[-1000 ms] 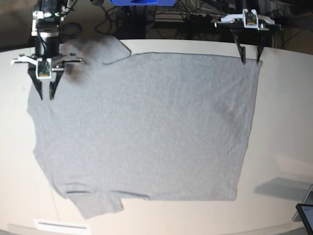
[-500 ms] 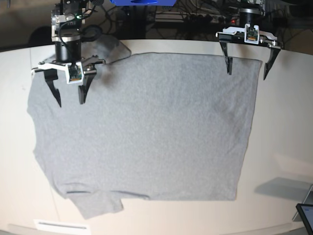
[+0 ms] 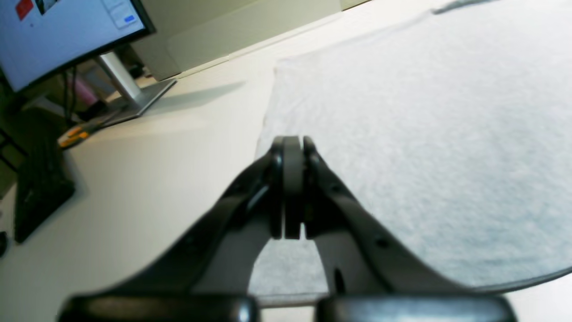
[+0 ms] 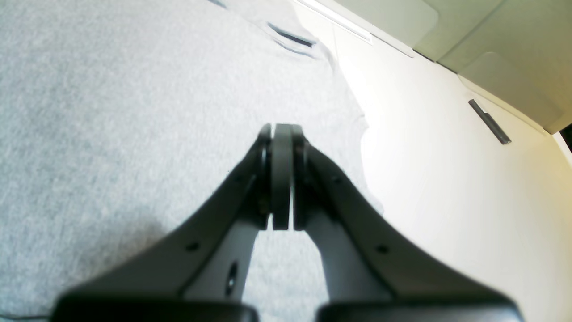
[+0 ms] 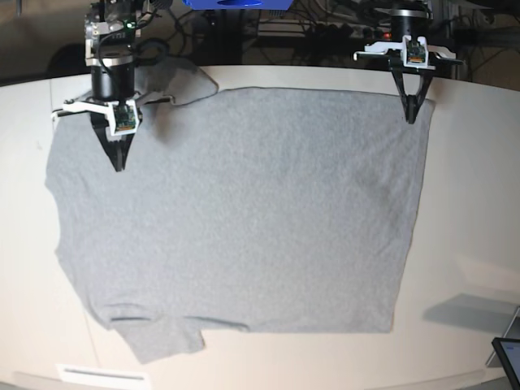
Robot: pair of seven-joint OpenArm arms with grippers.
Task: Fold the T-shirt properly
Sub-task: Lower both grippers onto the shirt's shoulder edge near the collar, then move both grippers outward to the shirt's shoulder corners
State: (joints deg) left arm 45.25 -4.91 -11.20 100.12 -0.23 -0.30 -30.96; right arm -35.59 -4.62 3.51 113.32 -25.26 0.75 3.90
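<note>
The heather-grey T-shirt (image 5: 244, 211) lies spread flat on the white table (image 5: 471, 203), plain side up, with one sleeve at the far left and one at the near left. My left gripper (image 5: 412, 118) hangs over the shirt's far right corner, pointing more level than down, its jaws shut. In the left wrist view the left gripper (image 3: 290, 143) sits pressed together just above the T-shirt (image 3: 424, 112) edge, no cloth seen between the pads. My right gripper (image 5: 119, 166) is over the shirt's far left shoulder. The right gripper (image 4: 280, 129) is shut too, above the T-shirt (image 4: 111, 89).
A monitor (image 3: 58, 36) on a silver stand (image 3: 134, 96) stands on the table at its near right. A screen corner (image 5: 508, 353) shows at the near right. Cables and a blue object (image 5: 236, 4) lie behind the far edge. A white strip (image 5: 101, 374) marks the near left edge.
Both grippers stood wide open half a second ago and have closed. The right gripper has moved slightly right, staying over the shirt's shoulder.
</note>
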